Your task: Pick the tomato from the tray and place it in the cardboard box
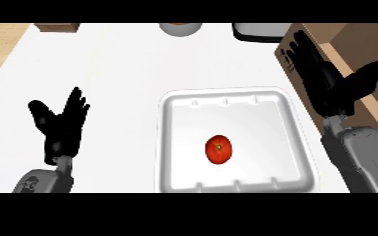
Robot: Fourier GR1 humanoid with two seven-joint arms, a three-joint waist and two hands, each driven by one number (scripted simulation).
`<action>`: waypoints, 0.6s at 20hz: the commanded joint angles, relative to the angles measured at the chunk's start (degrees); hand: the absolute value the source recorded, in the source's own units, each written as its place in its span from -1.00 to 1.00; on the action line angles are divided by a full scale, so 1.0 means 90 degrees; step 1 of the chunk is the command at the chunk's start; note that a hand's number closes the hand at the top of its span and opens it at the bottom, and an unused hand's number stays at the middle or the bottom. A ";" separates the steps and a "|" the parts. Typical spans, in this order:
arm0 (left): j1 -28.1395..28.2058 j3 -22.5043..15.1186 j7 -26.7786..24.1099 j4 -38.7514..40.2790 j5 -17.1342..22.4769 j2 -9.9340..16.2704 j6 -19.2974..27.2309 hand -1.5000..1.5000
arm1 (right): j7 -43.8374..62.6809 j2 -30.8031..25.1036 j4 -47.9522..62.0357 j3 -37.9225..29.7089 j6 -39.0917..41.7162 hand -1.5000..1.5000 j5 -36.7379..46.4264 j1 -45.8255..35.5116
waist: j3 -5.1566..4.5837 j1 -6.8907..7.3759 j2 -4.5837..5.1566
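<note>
The bench [103, 65] is the largest thing here, a smooth, flat white top with a strip of pale wood grain showing at its far left corner. On its right side stands the cardboard box [347, 45], brown and matt, with straight edges and a dark printed mark on the side that faces the tray; what it holds cannot be seen from here.

Just left of the box lies the tray [291, 130], a white, shallow, rectangular dish with rounded corners, a raised rim and small moulded notches along its far and near edges. Its surface looks smooth and slightly glossy. Inside it, a little toward the near side of the middle, rests the tomato [219, 149], the only thing in the tray: red, rounded, shiny, with a small dark stem spot on top. It touches neither hand.

The right hand [319, 75] is black and held over the box's near left edge, its fingers straight and spread apart, gripping nothing. The left hand [60, 125] shows at the lower left of the bench, well apart from the tray, fingers up and relaxed, also apart and holding nothing.

Along the far edge sit a round grey bowl [180, 28], a dark-rimmed pale container [260, 31] and a small brown block [57, 27], each partly cut off.
</note>
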 commanded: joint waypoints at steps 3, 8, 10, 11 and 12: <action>-0.0601 -0.0364 -0.0545 -0.0547 -0.0514 0.0691 -0.0835 0.00 | -0.0008 -0.0606 -0.1062 -0.0215 0.0457 -1.00 0.0005 -0.0440 | 0.0124 -0.0182 0.0017; -0.0500 -0.0959 -0.1566 -0.1127 -0.0910 0.1329 -0.1979 0.00 | -0.0157 -0.1862 -0.1543 0.0204 0.0954 -1.00 0.1264 -0.0508 | 0.0103 -0.0202 -0.0013; -0.0908 -0.0801 -0.1621 -0.1009 -0.0928 0.1450 -0.2156 0.00 | -0.0801 -0.1848 -0.1697 0.0011 0.1278 -1.00 0.1061 0.0070 | 0.0129 -0.0181 0.0084; -0.0883 -0.0940 -0.1672 -0.1061 -0.1043 0.1339 -0.2148 0.00 | -0.1087 -0.1760 -0.1808 0.0090 0.1226 -1.00 0.1259 0.0317 | 0.0131 -0.0135 0.0091; -0.0993 -0.0867 -0.1699 -0.0910 -0.1006 0.1315 -0.2195 0.00 | -0.1517 -0.1830 -0.1791 0.0138 0.1280 -1.00 0.1568 0.0380 | 0.0131 -0.0120 0.0106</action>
